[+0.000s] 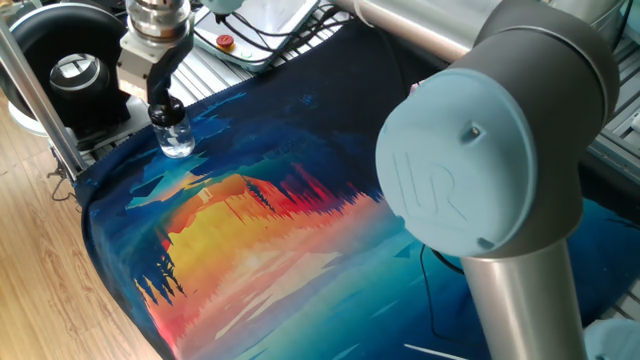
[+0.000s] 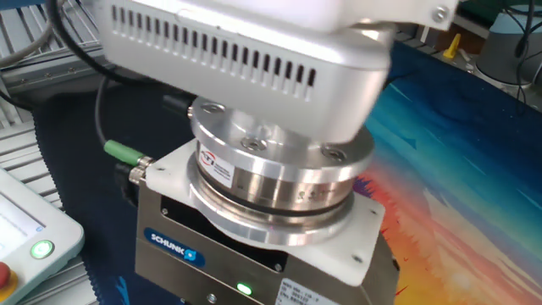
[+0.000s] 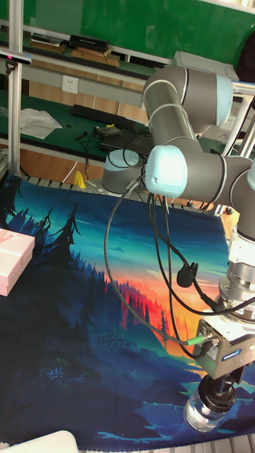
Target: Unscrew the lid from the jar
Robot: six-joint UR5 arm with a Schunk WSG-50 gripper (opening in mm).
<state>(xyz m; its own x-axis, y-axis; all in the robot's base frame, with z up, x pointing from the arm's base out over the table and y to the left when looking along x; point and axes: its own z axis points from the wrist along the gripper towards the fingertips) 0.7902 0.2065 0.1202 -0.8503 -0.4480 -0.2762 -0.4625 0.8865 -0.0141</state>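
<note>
The jar [image 1: 177,140] is a small clear glass one standing upright on the painted mat [image 1: 260,230], near its far left corner. Its black lid [image 1: 164,110] sits on the neck, and my gripper [image 1: 161,103] comes straight down on it, shut on the lid. In the tall fixed view the jar [image 3: 203,415] stands near the mat's front right edge, with the gripper [image 3: 217,391] clamped on the dark cap above it. The other fixed view shows only the gripper's body [image 2: 254,263] and silver flange; fingers, lid and jar are hidden there.
A large black ring device with a silver centre [image 1: 72,70] stands left of the jar behind an aluminium post [image 1: 40,100]. A white control box [image 1: 245,35] lies behind the mat. A pink gift box [image 3: 13,262] rests at the mat's left edge. My arm's elbow [image 1: 480,180] fills the foreground.
</note>
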